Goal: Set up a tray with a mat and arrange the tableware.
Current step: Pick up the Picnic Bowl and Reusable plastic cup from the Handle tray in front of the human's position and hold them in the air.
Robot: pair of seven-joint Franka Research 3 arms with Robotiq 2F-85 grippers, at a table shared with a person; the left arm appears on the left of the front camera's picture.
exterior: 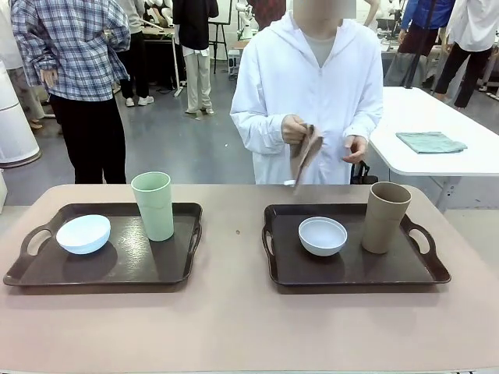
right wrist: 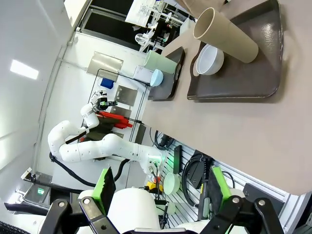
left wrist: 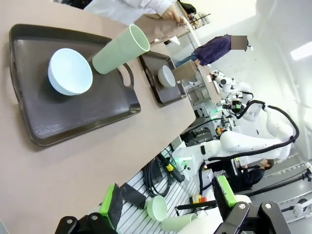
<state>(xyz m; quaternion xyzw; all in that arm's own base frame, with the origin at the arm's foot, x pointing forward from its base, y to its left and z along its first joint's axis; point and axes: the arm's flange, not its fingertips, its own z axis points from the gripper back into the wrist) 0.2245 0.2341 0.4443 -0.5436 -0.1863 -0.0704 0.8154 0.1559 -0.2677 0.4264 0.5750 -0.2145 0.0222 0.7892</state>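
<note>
The left claw and right claw hung released. Each tray already held a bowl at nine o'clock of its tumbler; the mat, unlaid, was in the person's hand.

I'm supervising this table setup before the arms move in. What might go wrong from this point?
1. The tan tumbler is tall and stands close to the right tray's handle side; a nudge could tip it over the rim.
2. The bluish white bowl sits close beside it, so a grab at either might knock the other.
3. The person's hand holds a brown cloth just beyond that tray, where a reaching arm might meet it.
</note>
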